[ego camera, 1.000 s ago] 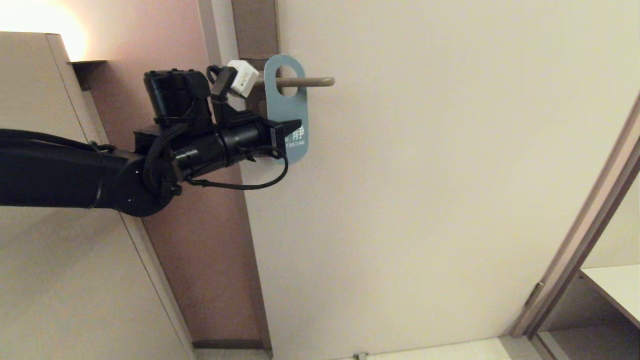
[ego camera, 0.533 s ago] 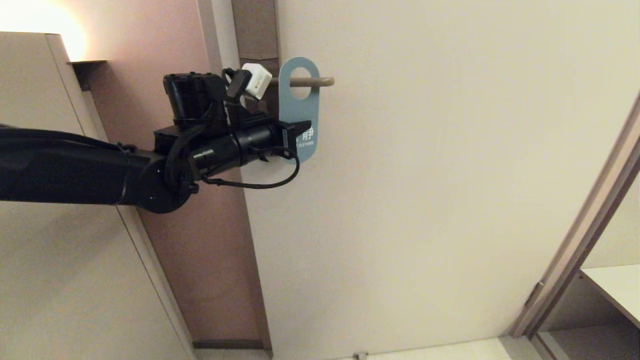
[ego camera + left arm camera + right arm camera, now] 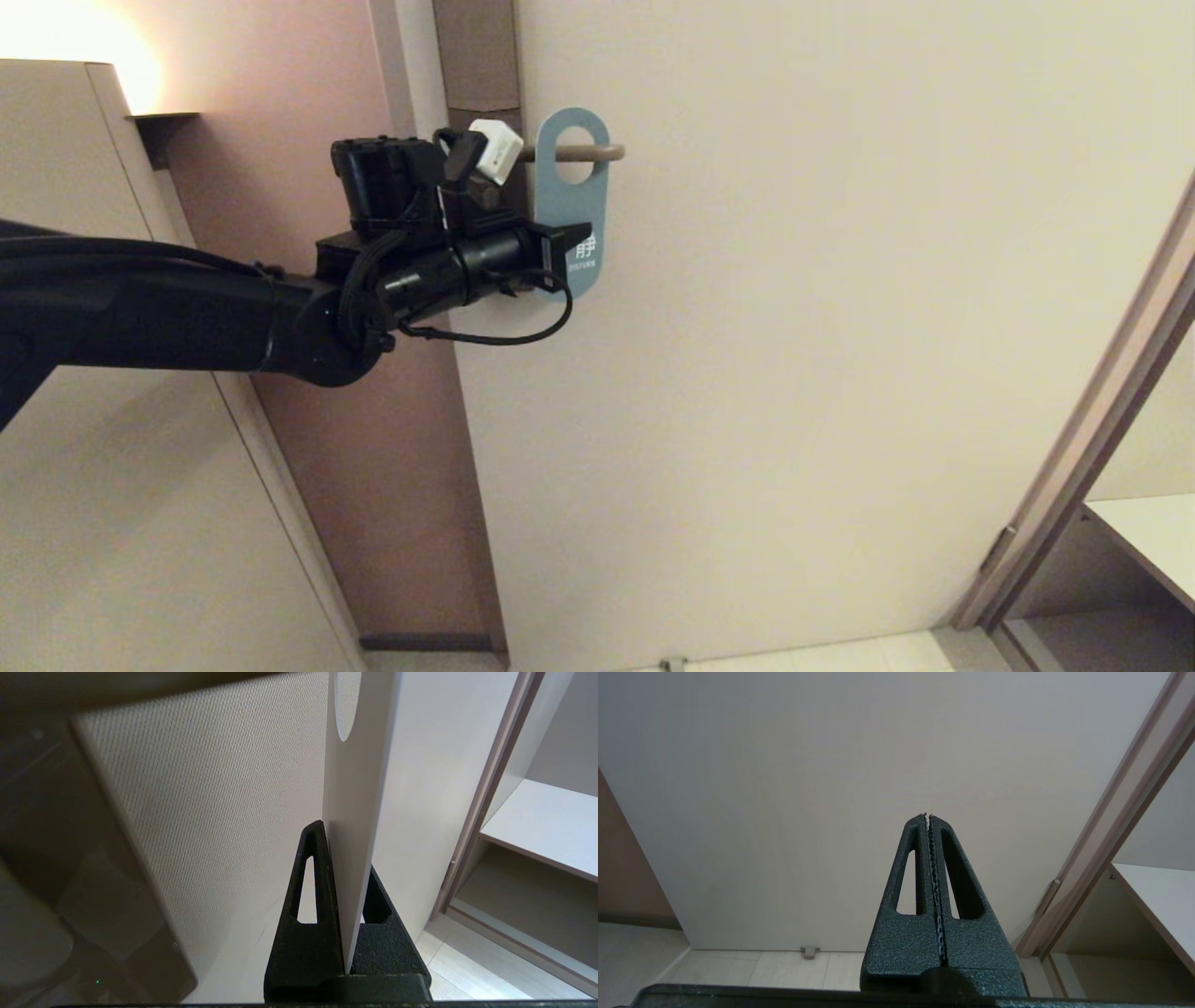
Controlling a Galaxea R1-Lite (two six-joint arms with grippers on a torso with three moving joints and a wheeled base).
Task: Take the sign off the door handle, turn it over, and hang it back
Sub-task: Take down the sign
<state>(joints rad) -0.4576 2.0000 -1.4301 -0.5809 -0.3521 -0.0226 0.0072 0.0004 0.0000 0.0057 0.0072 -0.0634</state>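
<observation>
Two black fingers of the left gripper [image 3: 560, 245] pinch the flat blue rounded-end sign [image 3: 573, 201] at its lower part, its oval hole threaded near the slim beige-grey metal door handle's [image 3: 581, 151] free tip, ready for sliding off.

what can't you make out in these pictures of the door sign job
- Head view: the left gripper covers part of the white text on the sign.
- Head view: the arm's camera block hides the inner end of the door handle.
- Left wrist view: the sign is seen nearly edge-on, so no text shows.
- Right gripper: outside the head view.
</observation>
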